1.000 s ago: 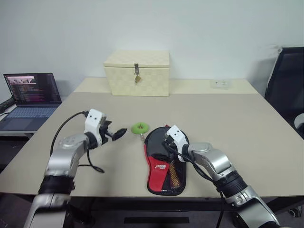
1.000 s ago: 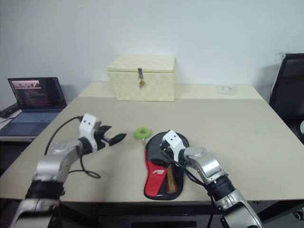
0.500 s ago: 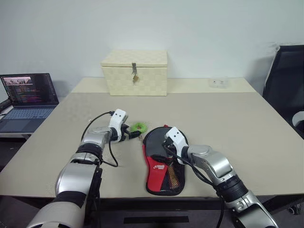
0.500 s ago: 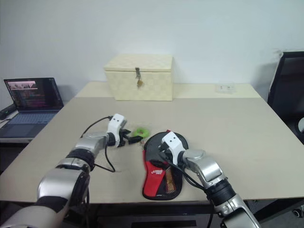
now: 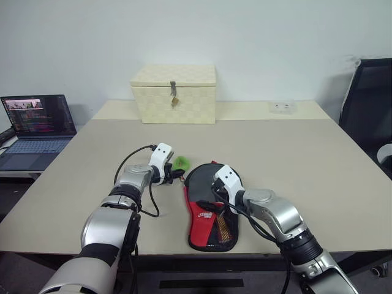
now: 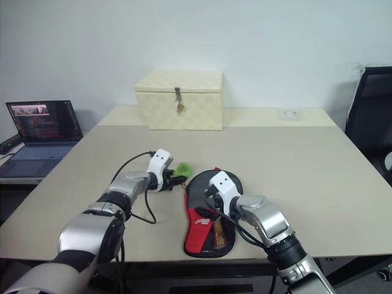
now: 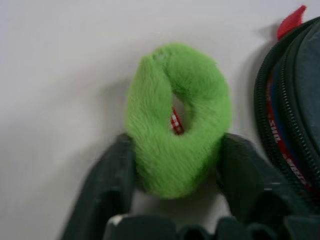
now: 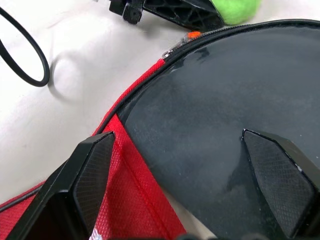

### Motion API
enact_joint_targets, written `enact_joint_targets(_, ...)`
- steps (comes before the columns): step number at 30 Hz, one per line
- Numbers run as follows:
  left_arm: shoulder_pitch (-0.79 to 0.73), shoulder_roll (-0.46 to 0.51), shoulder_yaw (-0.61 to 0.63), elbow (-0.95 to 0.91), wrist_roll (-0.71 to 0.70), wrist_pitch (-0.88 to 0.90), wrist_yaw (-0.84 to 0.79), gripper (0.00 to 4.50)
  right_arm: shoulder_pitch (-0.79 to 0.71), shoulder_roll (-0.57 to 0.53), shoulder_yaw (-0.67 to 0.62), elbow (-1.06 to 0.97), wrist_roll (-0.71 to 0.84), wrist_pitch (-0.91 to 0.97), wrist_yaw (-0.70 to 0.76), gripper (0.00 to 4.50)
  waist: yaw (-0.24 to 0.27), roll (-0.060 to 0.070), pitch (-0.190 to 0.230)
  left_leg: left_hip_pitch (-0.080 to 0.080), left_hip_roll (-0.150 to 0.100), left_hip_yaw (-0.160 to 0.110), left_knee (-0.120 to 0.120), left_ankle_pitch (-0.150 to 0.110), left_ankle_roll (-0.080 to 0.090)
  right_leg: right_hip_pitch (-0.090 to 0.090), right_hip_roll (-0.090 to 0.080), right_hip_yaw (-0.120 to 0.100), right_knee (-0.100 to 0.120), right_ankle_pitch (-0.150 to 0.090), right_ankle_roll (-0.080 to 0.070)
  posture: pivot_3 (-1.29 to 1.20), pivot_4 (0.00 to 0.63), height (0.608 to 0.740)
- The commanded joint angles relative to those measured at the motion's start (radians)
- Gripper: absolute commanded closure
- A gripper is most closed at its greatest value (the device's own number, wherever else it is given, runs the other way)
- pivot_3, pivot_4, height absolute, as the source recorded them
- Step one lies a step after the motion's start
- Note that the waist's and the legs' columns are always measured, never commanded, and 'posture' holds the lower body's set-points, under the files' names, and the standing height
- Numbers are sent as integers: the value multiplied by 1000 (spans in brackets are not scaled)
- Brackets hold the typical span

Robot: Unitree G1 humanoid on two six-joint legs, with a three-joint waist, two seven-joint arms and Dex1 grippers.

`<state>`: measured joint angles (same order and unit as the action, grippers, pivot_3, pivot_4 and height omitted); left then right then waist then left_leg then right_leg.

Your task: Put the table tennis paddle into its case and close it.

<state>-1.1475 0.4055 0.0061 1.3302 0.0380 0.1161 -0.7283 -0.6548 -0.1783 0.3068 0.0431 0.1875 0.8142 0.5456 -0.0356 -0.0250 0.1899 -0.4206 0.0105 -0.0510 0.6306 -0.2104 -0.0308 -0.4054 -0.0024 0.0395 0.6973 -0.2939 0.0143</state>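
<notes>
Looking down from the head, the left gripper meets the green zipper tag beside the case, while its wrist view shows both fingers pinching the tag, right gripper spread wide over the case.

Black-and-red case, fuzzy green zipper tag, cream woven box, beige table.

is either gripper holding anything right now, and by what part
The left gripper pinches the case's fuzzy green zipper tag by its lower end. The right gripper is open over the case, holding nothing.
</notes>
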Motion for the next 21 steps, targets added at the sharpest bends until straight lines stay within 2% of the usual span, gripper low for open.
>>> enact_joint_targets(1,-17,5,5,-4,19,-21,13,3610,-32,4,-1,40,-30,-38,-13,0,0,0,0,0,0,0,0,0,0,0,0,0,0,0,0,0,150,740)
enact_joint_targets(4,-25,-2,-8,0,47,-30,43,4432,-31,-7,29,124,-78,-54,-24,0,0,0,0,1,0,0,0,0,0,0,0,0,1,0,0,0,150,740)
enact_joint_targets(9,-65,-30,-36,9,110,-62,122,4446,5,-23,41,113,-92,-13,-7,0,1,-2,-2,3,0,0,0,0,0,2,0,0,1,0,0,0,150,740)
enact_joint_targets(21,-210,-149,-199,43,343,-197,312,4446,192,-98,109,-208,-82,194,-9,0,4,-5,-5,3,-2,0,1,0,-1,3,0,0,1,0,1,0,150,740)
